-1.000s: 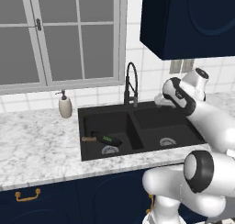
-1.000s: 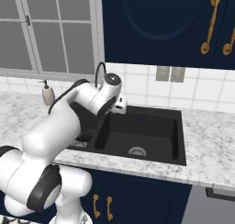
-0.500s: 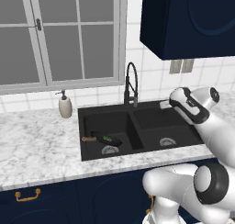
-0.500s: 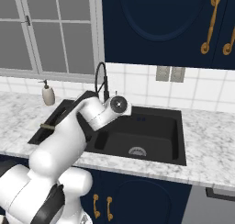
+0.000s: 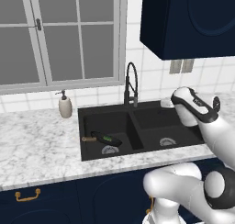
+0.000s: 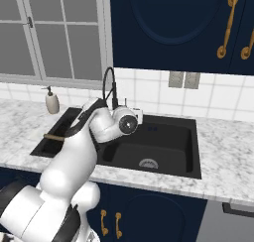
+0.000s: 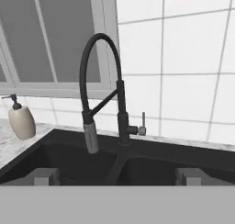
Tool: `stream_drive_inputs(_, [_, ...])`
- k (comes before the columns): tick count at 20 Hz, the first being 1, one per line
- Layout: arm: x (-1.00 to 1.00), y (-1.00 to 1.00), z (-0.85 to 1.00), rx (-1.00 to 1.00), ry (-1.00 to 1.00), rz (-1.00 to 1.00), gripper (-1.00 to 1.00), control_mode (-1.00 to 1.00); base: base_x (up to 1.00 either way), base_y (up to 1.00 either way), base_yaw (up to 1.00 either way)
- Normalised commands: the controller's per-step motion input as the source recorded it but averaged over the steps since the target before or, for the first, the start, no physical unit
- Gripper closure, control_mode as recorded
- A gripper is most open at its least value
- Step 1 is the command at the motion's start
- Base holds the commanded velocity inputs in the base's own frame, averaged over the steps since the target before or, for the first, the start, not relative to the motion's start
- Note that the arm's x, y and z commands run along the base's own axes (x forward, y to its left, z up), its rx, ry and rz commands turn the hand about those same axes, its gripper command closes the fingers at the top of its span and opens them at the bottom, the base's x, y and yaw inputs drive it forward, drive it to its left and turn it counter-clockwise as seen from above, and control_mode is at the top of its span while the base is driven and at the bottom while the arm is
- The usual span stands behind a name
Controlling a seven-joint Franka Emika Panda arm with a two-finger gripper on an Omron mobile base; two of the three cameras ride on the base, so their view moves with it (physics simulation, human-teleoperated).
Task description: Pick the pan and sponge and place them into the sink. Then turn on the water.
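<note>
The pan (image 5: 106,139) is lying in the left basin of the black sink (image 5: 137,109), its wooden handle (image 5: 88,139) pointing left toward the basin wall, and the small green-topped sponge (image 5: 108,138) is sitting on top of it, just beside the round silver drain (image 5: 110,149). From the right base view only the handle (image 6: 53,137) is showing past the white arm. The right basin is holding nothing but its own drain (image 6: 148,163).

The end effector (image 5: 166,103) is hanging over the back of the right basin, near the faucet (image 5: 131,84) but apart from it. In the hand view its two finger tips (image 7: 45,176) are rising at the bottom with a wide gap between them, so the jaws are standing apart and gripping nothing. That same view is looking straight at the faucet (image 7: 102,87): the arched neck is curving over to a grey spray head (image 7: 90,135) hanging above the left basin, and a small silver lever (image 7: 142,125) is standing upright on the right of the faucet's post (no water is running from the head).

A beige soap bottle (image 5: 65,104) is standing on the marble bench (image 5: 36,145) to the left of the sink, below the window (image 5: 64,35).
</note>
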Motion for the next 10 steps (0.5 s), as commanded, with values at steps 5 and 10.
stream_drive_inputs(5, [0.38, -0.01, 0.00, 0.03, -0.17, 0.00, -1.00, -1.00, 0.00, 0.00, 0.00])
stream_drive_inputs(10, [0.68, 0.00, 0.00, 0.06, -0.02, 0.00, -1.00, -1.00, 0.00, 0.00, 0.00])
